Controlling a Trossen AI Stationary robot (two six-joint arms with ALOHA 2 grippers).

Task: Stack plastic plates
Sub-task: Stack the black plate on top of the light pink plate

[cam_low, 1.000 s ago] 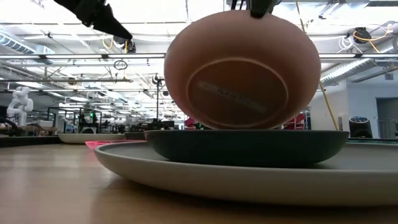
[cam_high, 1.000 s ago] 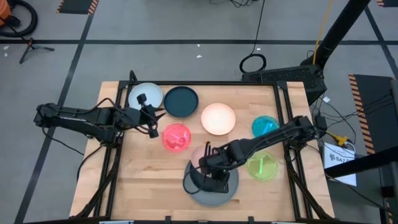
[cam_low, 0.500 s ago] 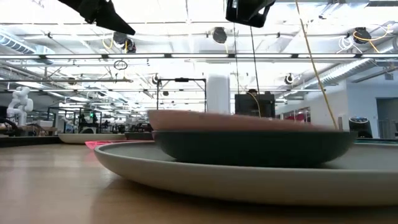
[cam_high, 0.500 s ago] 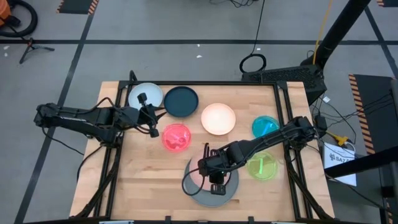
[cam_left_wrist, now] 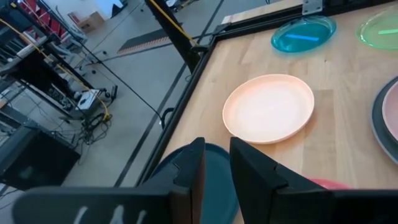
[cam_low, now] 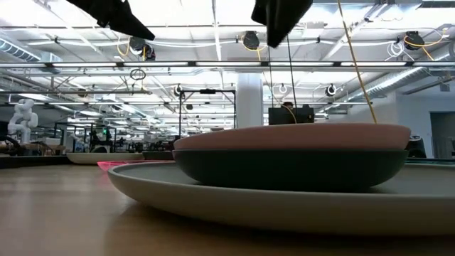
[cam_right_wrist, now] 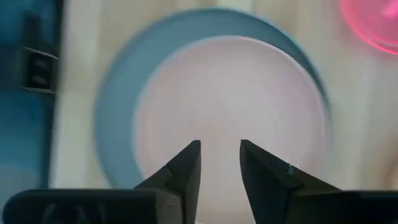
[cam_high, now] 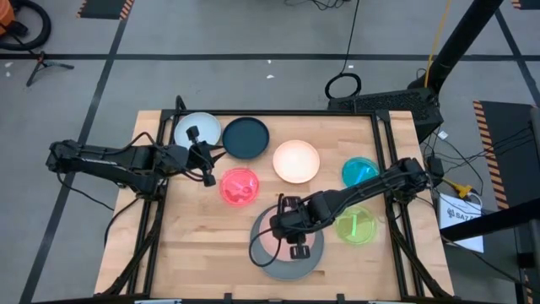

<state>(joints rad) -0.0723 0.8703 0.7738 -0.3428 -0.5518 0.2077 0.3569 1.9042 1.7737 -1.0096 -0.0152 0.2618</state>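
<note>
Plates stacked at the worktop's near edge, right gripper released above them.

From above you see the pink plate (cam_high: 272, 241) nested on the large grey plate (cam_high: 283, 263), right gripper (cam_high: 295, 242) over it; left gripper (cam_high: 205, 163) waits near the left edge. Level with the table, pink (cam_low: 291, 136) lies in the black plate (cam_low: 284, 169). In your right wrist view, fingers (cam_right_wrist: 186, 168) are parted, holding nothing; in the left wrist view, fingers (cam_left_wrist: 189, 171) stand narrowly apart, empty.

A grey concrete floor (cam_high: 253, 34) surrounds the wooden table (cam_high: 194, 241), crossed by dark tape lines (cam_high: 211, 57) and hazard-striped mats (cam_high: 105, 8) (orange and black). A cable coil (cam_high: 343, 85) lies on it. Across the room, a high ceiling carries white trusses (cam_low: 213, 64) and lamps, a white column (cam_low: 249, 107) stands among racks, and a white humanoid figure (cam_low: 21, 117) waits at the far side
</note>
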